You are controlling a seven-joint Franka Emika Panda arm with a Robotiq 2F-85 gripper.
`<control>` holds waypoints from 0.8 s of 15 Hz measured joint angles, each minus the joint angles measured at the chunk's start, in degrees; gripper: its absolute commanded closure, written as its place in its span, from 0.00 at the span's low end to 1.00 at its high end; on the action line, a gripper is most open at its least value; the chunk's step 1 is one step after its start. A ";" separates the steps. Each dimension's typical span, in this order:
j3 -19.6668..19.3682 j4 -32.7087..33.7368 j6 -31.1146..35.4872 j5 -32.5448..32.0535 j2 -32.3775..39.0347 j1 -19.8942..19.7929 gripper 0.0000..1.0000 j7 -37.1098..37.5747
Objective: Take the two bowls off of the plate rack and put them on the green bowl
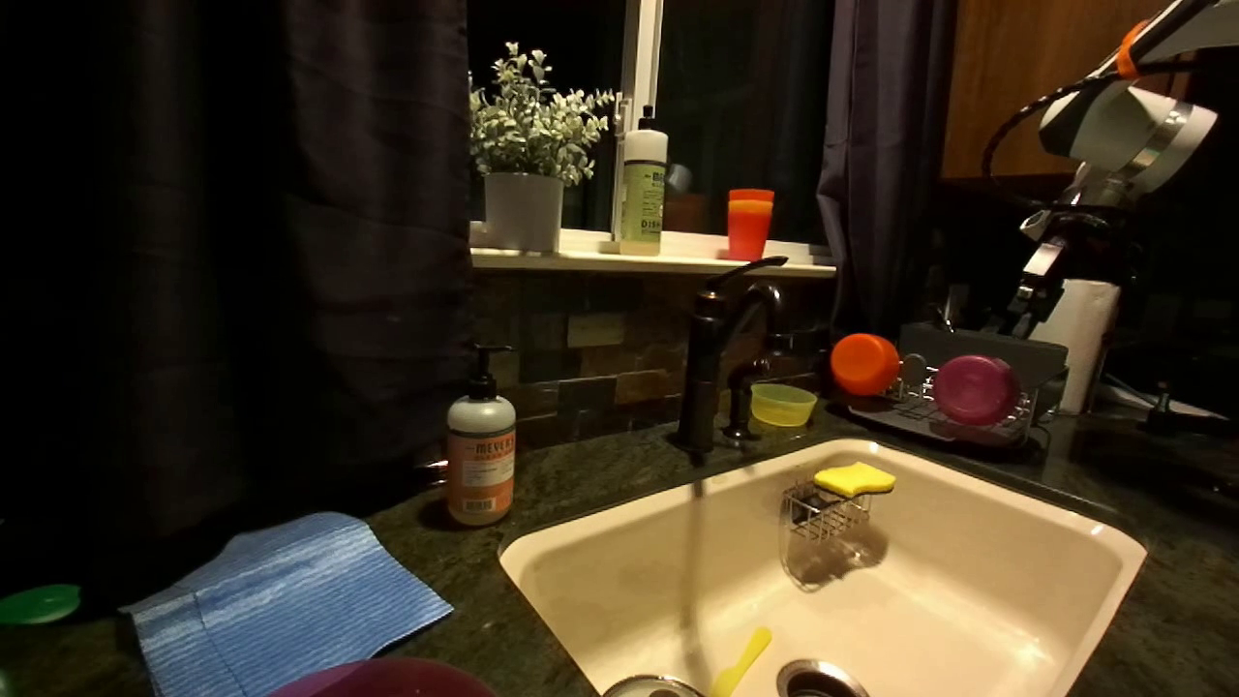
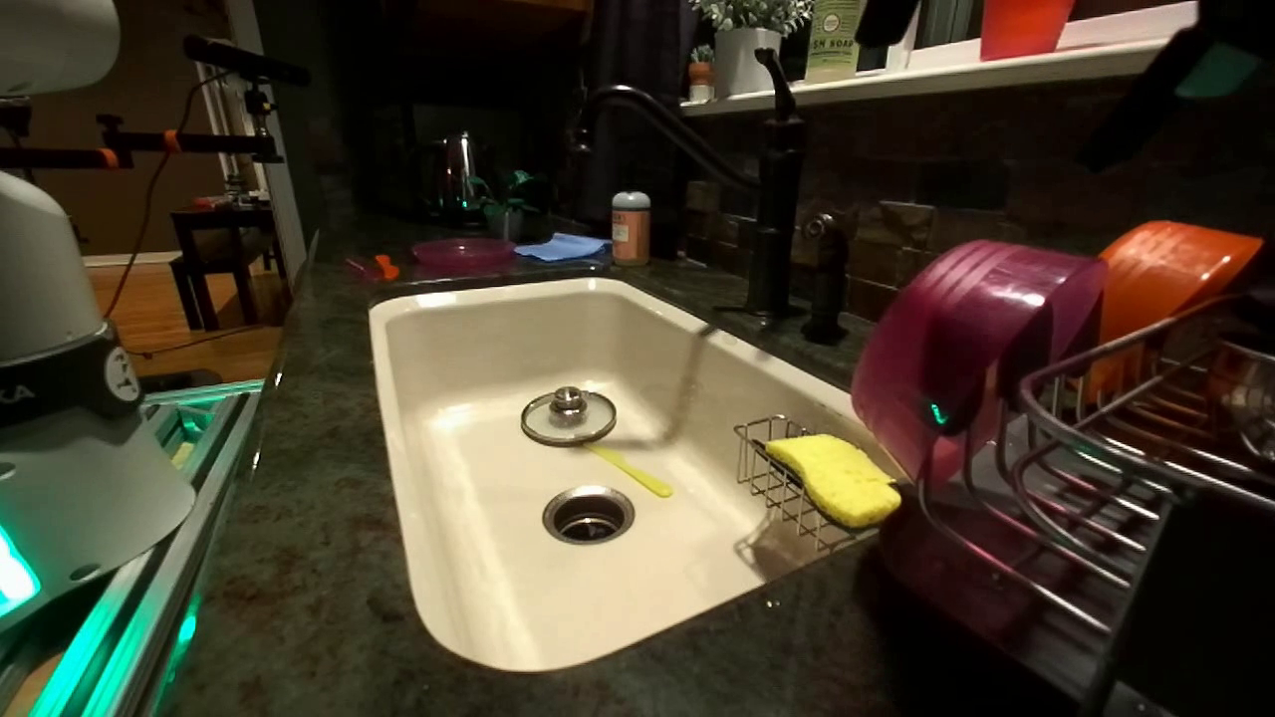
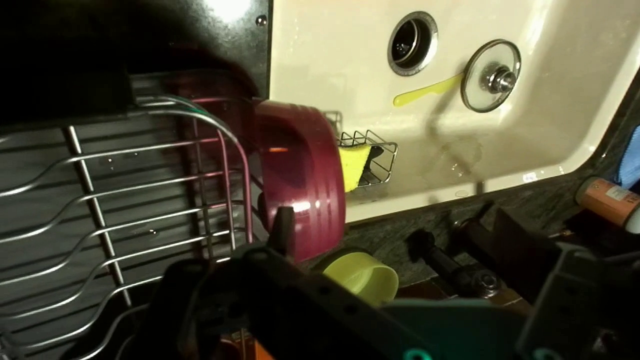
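1. Dark kitchen counter (image 2: 299,498) is running around a pale sink (image 2: 478,597); lighting is coming out dim.
2. Pink bowl (image 1: 976,390) and orange bowl (image 1: 864,364) are both standing on edge in the rack (image 3: 125,205), apart from each other.
3. Gripper (image 3: 390,220) is hovering over the rack area, jaws spread wide, holding nothing; contact with either bowl isn't showing.
4. Green bowl (image 1: 782,405) is sitting on the counter between faucet (image 1: 705,378) and rack; neither bowl is resting on it.
5. Progress, my call: zero of two bowls done; gripper is probably lining up a first pick, which bowl I can't tell.
6. Left: both bowls are needing a grasp, a lift clear of the rack and a set-down on the green bowl.
7. Farther out: sponge (image 2: 837,478) is topping the caddy (image 1: 828,518); lid (image 2: 568,416) and yellow utensil (image 2: 633,470) are lying in the sink; soap (image 1: 481,460) is standing near blue cloth (image 1: 290,590).
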 measured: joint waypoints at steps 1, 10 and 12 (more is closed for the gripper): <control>0.42 0.88 0.00 0.01 0.88 -0.07 0.00 0.00; 4.02 6.33 0.38 -2.47 6.84 -0.30 0.00 1.13; 4.20 7.28 0.38 -4.09 7.57 -0.53 0.00 1.71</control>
